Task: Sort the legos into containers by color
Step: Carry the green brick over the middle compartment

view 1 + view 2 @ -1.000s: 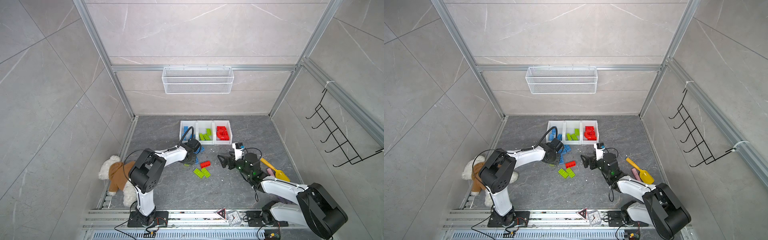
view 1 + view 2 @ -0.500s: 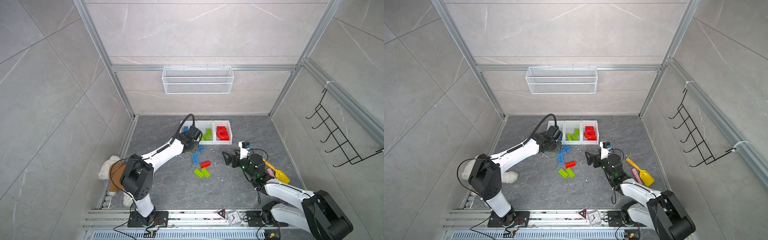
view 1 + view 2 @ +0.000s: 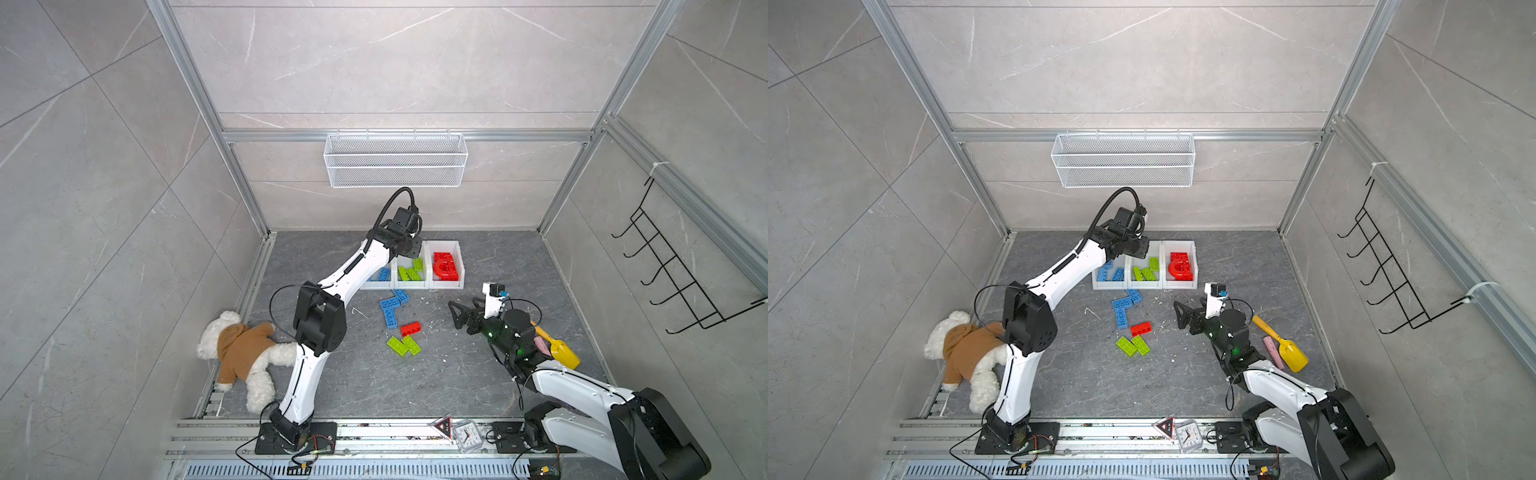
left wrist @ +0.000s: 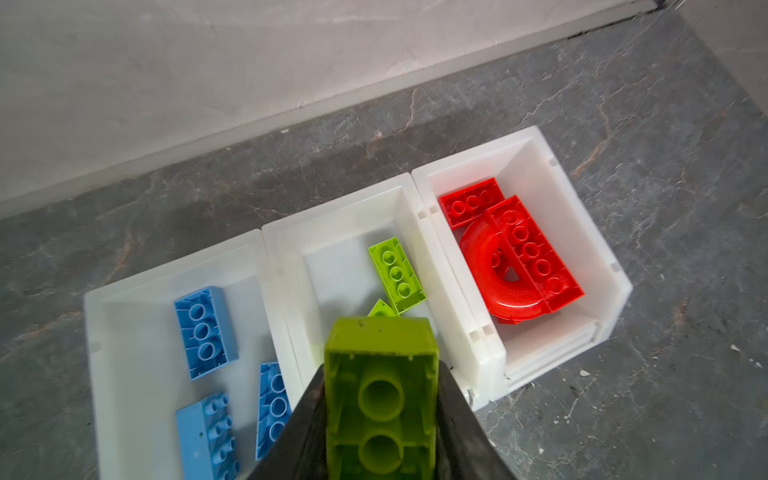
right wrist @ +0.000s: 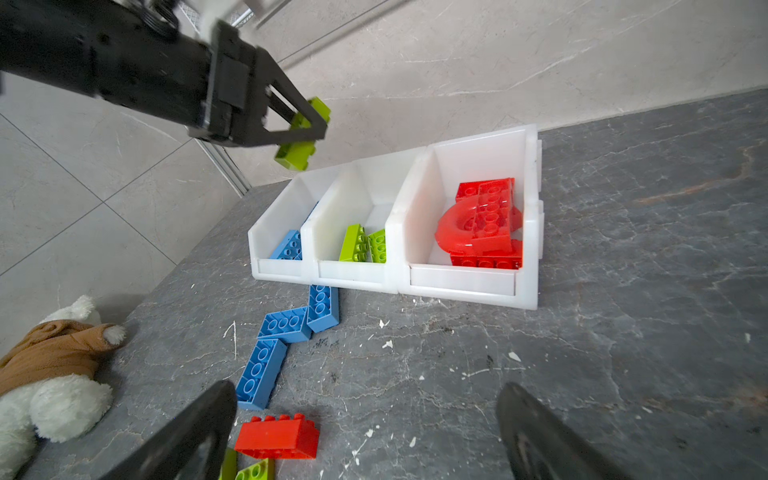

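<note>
Glossy, smooth plastic on the green brick (image 4: 380,399), and the red arch (image 4: 482,282) shines harder still, half see-through, inside white bins (image 4: 332,212) of milky, smooth plastic. The bench (image 5: 623,291) looks like dark veined stone, matt and flecked with white chips. The teddy bear (image 3: 216,336) is fluffy white plush in a brown fleecy cloth hoodie (image 3: 239,349), and the wire basket (image 3: 395,166) is white-coated metal mesh.

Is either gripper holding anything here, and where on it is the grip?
The left gripper holds a green brick, fingers pressing its two long side walls, above the middle bin. The right gripper is open and empty.
</note>
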Tool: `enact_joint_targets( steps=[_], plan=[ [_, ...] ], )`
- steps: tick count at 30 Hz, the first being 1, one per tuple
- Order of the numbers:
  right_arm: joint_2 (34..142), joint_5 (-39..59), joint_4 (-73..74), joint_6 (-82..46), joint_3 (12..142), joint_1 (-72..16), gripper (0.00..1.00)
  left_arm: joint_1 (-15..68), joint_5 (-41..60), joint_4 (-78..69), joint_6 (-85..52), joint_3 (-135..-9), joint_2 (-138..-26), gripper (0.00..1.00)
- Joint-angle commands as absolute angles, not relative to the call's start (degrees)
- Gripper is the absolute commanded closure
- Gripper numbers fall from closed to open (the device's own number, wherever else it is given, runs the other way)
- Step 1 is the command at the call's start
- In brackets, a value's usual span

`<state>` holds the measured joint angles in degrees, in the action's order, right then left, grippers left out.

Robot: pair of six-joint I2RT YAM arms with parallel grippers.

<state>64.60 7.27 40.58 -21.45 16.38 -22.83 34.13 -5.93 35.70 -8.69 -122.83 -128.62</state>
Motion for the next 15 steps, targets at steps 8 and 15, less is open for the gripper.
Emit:
enact_joint_targets(
  steps=[8, 15],
  plan=[
    [65.5, 8.8, 41.6, -22.4, 16.5, -22.5, 0.0, 32.8, 1.3, 33.6, -6.9, -127.1, -135.4, 0.72],
    [65.6, 9.4, 41.3, -22.4, 16.8, -22.4, 0.0, 32.6, 4.2, 32.5, -7.6, -129.5, -137.6, 0.56]
  ],
)
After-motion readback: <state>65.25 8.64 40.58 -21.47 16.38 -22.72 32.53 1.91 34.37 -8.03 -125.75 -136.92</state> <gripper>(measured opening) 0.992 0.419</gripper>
